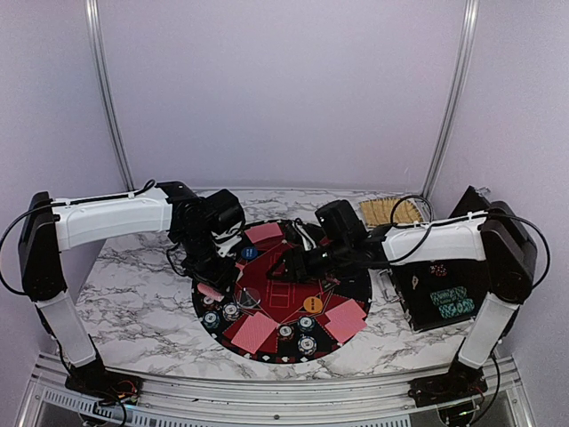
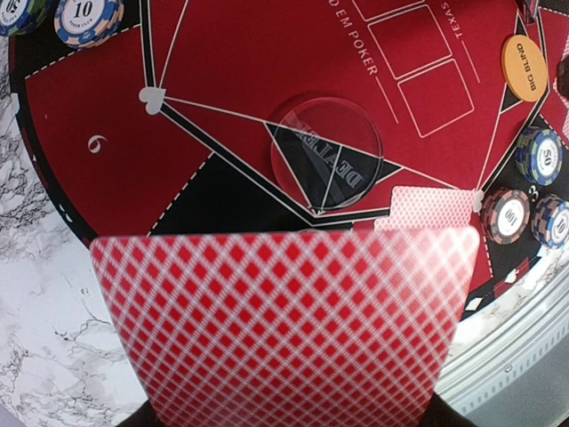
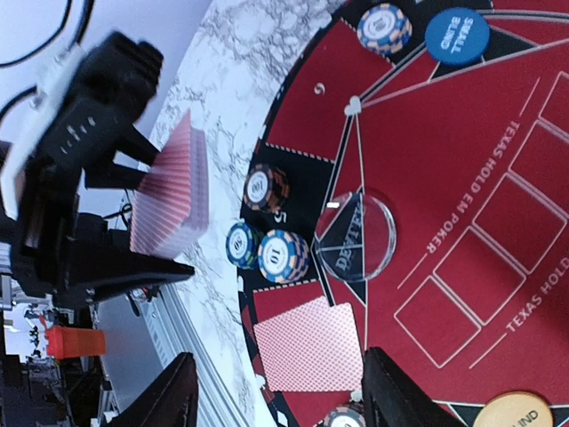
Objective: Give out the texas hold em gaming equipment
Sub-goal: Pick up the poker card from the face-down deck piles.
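My left gripper (image 1: 212, 283) is shut on a deck of pink-red-backed playing cards (image 2: 284, 329), held over the mat's left edge. This deck fills the lower half of the left wrist view and hides the fingers. My right gripper (image 3: 284, 396) hangs open above the mat with nothing between its fingers. A face-down card (image 3: 311, 356) lies flat on the mat beneath it. More cards (image 1: 345, 318) lie at other seats. A clear dealer button (image 3: 356, 236), a blue button (image 3: 457, 36) and an orange button (image 2: 524, 68) rest on the mat. Poker chip stacks (image 3: 283, 255) stand round the rim.
The round black-and-red mat (image 1: 267, 294) lies mid-table on marble. A black rectangular case (image 1: 444, 285) stands to the right, beside the right arm. A tan slatted object (image 1: 391, 211) sits at the back right. A metal rail (image 1: 267, 391) runs along the near edge.
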`<state>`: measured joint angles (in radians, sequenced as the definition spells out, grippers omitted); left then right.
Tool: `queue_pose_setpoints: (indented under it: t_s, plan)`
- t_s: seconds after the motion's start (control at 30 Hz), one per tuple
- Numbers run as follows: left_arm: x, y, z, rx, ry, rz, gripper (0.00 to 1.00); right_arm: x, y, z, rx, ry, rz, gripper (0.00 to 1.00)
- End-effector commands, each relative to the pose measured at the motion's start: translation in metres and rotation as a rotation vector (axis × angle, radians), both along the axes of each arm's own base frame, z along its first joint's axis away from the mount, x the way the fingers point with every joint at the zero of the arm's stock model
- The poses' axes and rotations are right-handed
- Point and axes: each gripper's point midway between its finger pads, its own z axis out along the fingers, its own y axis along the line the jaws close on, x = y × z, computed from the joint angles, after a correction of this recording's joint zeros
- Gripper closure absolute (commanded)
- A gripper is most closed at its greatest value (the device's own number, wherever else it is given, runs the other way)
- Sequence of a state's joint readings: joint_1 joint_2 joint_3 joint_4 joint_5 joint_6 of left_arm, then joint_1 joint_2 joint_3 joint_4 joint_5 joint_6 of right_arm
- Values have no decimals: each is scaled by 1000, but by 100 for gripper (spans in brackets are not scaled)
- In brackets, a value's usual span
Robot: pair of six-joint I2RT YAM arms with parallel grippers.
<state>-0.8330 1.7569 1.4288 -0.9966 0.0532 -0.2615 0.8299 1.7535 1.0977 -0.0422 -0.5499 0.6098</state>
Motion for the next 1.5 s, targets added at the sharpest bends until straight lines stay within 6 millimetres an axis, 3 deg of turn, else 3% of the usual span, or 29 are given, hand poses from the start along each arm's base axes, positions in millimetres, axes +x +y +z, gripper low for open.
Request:
queue_pose_setpoints:
  t_s: [0.0,0.3,1.17,1.47]
  plan:
    - [-2,-5,13,-39,-25,-33,64,17,18,47,192,-3,28,37]
    - [-8,-13,17,-45,-35,-83,64,23,43,47,304,102,91,36]
    - [-12,-28,26,-61,-44,-122,64,11,75,30,377,214,152,39]
    - [-11,-28,27,-57,-48,-120,64,9,78,18,355,231,152,49]
